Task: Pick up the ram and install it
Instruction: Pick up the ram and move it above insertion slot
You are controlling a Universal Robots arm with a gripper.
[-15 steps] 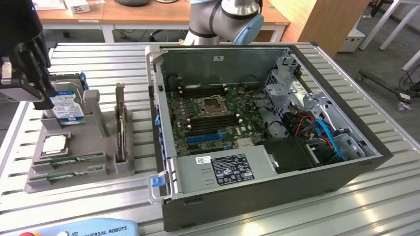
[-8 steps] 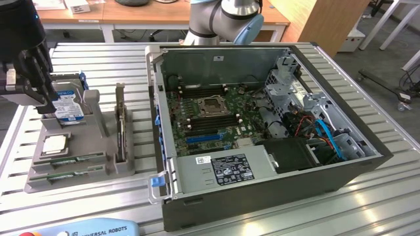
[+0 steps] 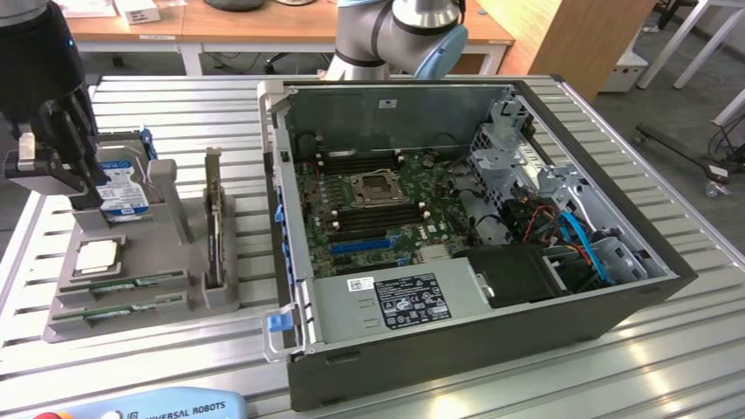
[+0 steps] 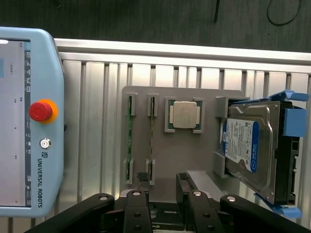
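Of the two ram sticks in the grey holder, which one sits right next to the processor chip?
The ram stick directly beside the processor chip; the other ram stick stands one slot further out, toward the teach pendant.

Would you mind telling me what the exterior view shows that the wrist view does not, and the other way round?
The exterior view adds the open computer case with its motherboard. The wrist view adds the screen of the pendant. Both share the grey tray, the ram standing on edge in its slots, the processor, the hard drive and the tool, which is open.
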